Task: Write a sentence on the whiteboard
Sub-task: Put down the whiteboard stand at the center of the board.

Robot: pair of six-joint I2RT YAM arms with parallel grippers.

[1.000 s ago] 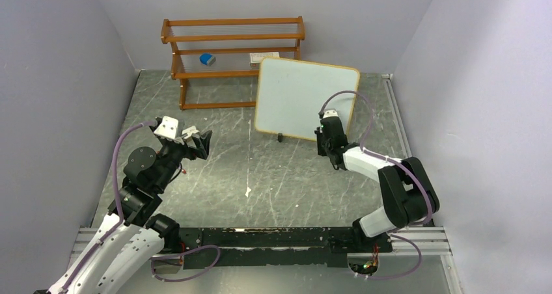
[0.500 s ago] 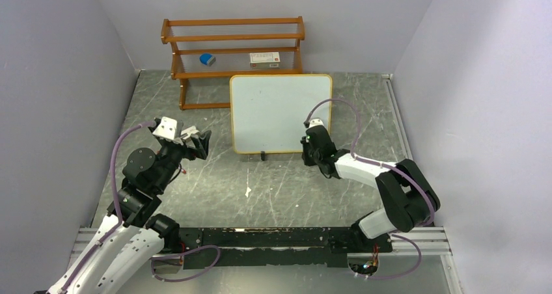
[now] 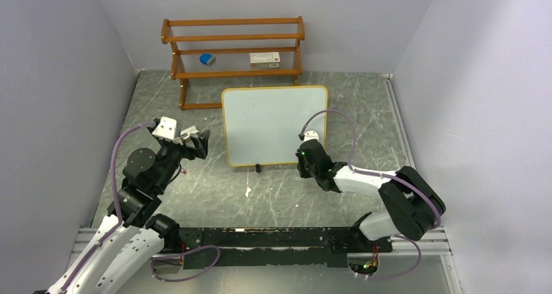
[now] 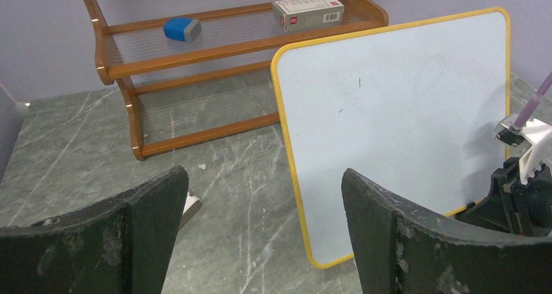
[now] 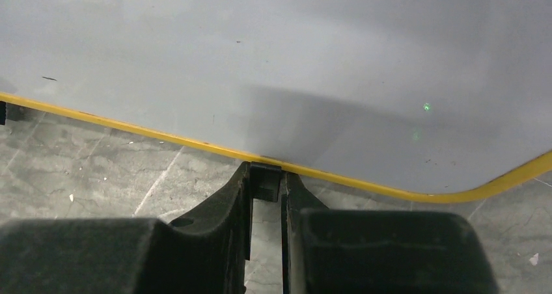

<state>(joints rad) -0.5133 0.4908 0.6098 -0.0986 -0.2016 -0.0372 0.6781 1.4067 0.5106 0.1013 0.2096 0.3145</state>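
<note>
The whiteboard (image 3: 273, 125) stands upright mid-table, a white panel in a thin yellow frame; it fills the right of the left wrist view (image 4: 397, 131) and the top of the right wrist view (image 5: 260, 60). My right gripper (image 3: 303, 157) is at its lower right corner, shut on the board's small black foot (image 5: 265, 180). The other black foot (image 3: 258, 168) rests on the table. My left gripper (image 3: 198, 143) hovers left of the board, open and empty, its fingers (image 4: 384, 222) wide apart. I see no writing on the board.
A brown slatted shelf rack (image 3: 234, 47) stands against the back wall, holding a blue eraser (image 3: 207, 59) and a small white box (image 3: 264, 58). A pale scrap (image 3: 247, 191) lies on the grey marbled table in front of the board. Walls close in left and right.
My right gripper has pulled the whiteboard left and nearer by its foot, swinging it from angled to facing squarely forward. The left arm has stayed put.
</note>
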